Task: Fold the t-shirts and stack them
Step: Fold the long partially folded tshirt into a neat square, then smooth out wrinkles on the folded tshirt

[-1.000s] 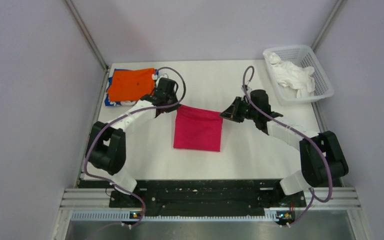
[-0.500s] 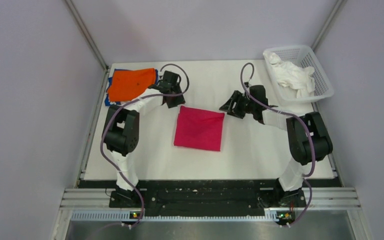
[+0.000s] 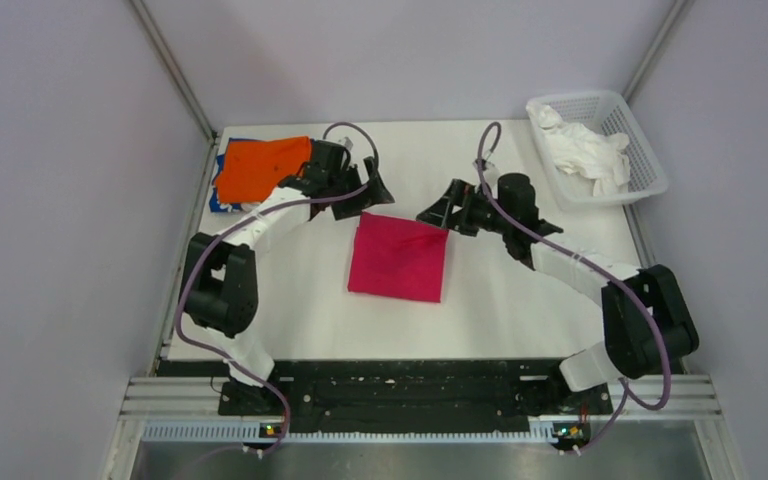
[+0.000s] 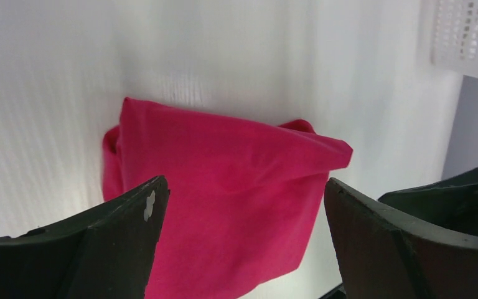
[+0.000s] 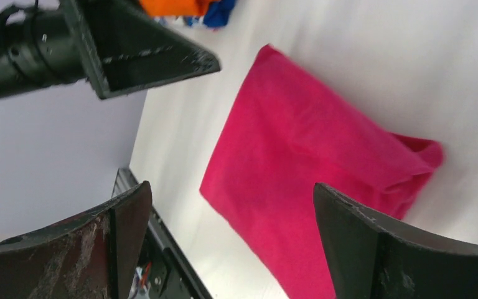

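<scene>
Folded red shirt [image 3: 398, 258] lies mid-table, roughly square. Left gripper [image 3: 372, 192] and right gripper [image 3: 438, 212] hang agape, empty, over its 2 far corners. Orange shirt [image 3: 260, 168] at far-left corner, probably the stack; left arm nearer.

Magenta shirt [image 3: 398, 258]: folded into a rough rectangle, lying flat at centre of the top view, slightly skewed. Surface is mostly smooth; the wrist views show cloth bunched up at its top corners. Orange shirt [image 3: 260, 168]: folded, flat, upper left of the frame, well apart from the magenta one. It lies on top of the blue shirt [image 5: 221, 12], which shows only as slivers at the orange one's edges.
</scene>
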You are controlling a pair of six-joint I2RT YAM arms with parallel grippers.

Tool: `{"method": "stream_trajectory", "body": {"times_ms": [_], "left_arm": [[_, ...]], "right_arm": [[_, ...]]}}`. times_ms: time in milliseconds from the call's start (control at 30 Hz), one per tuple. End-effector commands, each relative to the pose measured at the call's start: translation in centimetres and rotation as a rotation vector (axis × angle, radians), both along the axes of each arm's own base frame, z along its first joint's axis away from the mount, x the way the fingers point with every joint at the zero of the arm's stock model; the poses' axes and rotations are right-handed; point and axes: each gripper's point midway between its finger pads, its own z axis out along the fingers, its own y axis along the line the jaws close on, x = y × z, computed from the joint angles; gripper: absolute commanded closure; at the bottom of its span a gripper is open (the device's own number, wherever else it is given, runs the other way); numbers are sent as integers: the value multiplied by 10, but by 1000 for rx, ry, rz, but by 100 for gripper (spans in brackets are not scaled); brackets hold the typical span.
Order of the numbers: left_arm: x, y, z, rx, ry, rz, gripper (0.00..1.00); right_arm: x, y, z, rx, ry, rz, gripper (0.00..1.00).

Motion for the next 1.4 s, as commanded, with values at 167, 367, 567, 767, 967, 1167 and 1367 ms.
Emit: {"method": "stream_trajectory", "body": {"times_ms": [167,367,567,767,967,1167,1367], "left_arm": [[16,-30,-16,-110,28,-66,1],[33,-22,-54,-71,104,-34,1],[36,-10,-82,-41,155,9,1],[34,-8,-94,-37,183,18,2],[39,-7,-73,-37,138,15,2],[37,9,0,-12,-10,76,1],[-13,-4,23,-98,-30,11,1]], "right_arm": [[-1,52,-11,101,35,170,1],[46,48,-43,68,80,68,1],[73,22,-104,80,269,-117,1],[62,21,-138,60,374,-130,1],[75,21,-93,33,295,-120,1],[74,-5,-3,-47,72,-194,1],[13,-6,20,19,-5,-124,1]]}}
